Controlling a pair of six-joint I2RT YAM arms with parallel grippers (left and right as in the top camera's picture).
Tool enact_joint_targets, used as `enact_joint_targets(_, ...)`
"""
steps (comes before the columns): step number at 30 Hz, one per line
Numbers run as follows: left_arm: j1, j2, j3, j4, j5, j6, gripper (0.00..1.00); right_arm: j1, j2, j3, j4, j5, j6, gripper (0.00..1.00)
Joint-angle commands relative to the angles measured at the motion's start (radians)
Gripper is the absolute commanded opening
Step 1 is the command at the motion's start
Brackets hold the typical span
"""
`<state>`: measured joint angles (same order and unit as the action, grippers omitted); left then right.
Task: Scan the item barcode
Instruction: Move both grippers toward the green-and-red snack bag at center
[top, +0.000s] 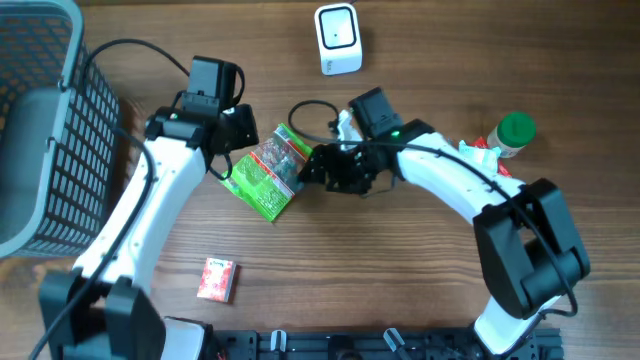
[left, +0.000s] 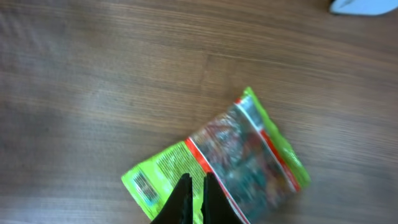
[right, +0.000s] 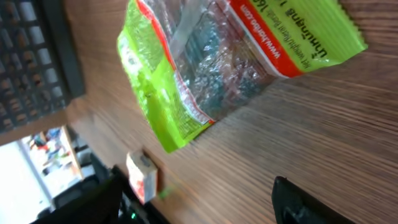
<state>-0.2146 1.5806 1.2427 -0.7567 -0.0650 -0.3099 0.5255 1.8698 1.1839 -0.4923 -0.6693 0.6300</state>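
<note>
The item is a green snack bag (top: 265, 170) with a clear window, between my two grippers at mid-table. Its barcode (left: 144, 185) shows on the green end in the left wrist view. My left gripper (top: 228, 168) is at the bag's left edge. In its own view the left gripper (left: 196, 180) has its fingers pressed together over the near edge of the bag (left: 242, 149). My right gripper (top: 308, 165) sits just right of the bag, open. In its own view the right gripper (right: 193, 193) has nothing between its fingers, and the bag (right: 211, 56) is ahead of it. The white scanner (top: 337, 38) stands at the back.
A dark mesh basket (top: 40, 130) fills the left edge of the table. A small red box (top: 217, 280) lies near the front. A green-capped bottle (top: 510, 133) stands at the right, behind my right arm.
</note>
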Motion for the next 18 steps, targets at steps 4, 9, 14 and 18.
enact_joint_targets(4,0.032,0.174,0.001,0.104,-0.042,0.045,0.04,0.038,-0.009,0.002,0.003,0.225,0.057,0.73)
enact_joint_targets(9,0.055,0.292,0.001,0.14,-0.041,0.044,0.04,0.037,-0.009,0.002,-0.044,0.303,0.05,0.73)
enact_joint_targets(14,0.055,0.375,0.001,0.119,-0.009,0.041,0.04,0.038,-0.009,0.001,-0.063,0.313,0.051,0.73)
enact_joint_targets(18,0.053,0.383,0.001,0.028,0.147,0.041,0.04,0.038,-0.009,0.001,-0.105,0.314,0.05,0.73)
